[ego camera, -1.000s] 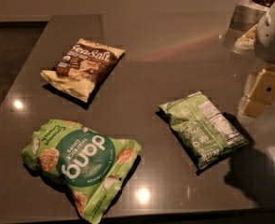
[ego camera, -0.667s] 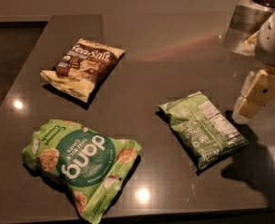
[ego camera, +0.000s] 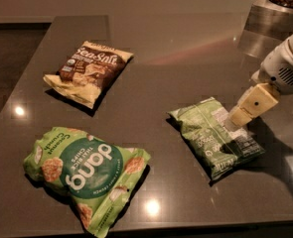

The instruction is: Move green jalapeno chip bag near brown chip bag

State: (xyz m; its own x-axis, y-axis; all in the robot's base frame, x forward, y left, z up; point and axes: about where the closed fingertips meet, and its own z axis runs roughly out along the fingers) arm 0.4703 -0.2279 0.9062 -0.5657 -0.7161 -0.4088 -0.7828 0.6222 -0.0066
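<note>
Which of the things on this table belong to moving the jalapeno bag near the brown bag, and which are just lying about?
Part of the job: green jalapeno chip bag, right of centre; brown chip bag, far left; gripper, at the jalapeno bag's right edge.
Just lying about: light-green dang bag, front left; metal container, far right corner.

- The green jalapeno chip bag (ego camera: 213,135) is dark green, with a white panel of small print.
- The brown chip bag (ego camera: 89,71) is cream with a dark brown centre panel and white script lettering.
- The dang bag (ego camera: 86,175) is light green with a dark green circle and white letters.
- The gripper (ego camera: 235,122), cream with one dark dot, sits at the jalapeno bag's right edge.
- The table (ego camera: 161,58) is glossy dark grey, dotted with bright reflections.
</note>
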